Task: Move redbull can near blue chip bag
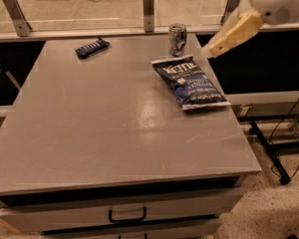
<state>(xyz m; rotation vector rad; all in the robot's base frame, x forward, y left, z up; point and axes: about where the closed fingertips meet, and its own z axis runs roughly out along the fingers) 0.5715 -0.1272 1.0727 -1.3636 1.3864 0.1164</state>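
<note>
The redbull can (177, 40) stands upright near the far edge of the grey table (99, 123). It is just behind the top edge of the blue chip bag (190, 82), which lies flat on the right side with white "Kettle" lettering. My gripper (215, 48) hangs in the air to the right of the can, apart from it and above the table's right edge. It holds nothing.
A small flat dark blue bar-shaped packet (92, 48) lies at the far left of the table. A rail with metal posts (148, 3) runs behind the table. A drawer handle (127, 216) is below the front edge. Cables lie on the floor at the right.
</note>
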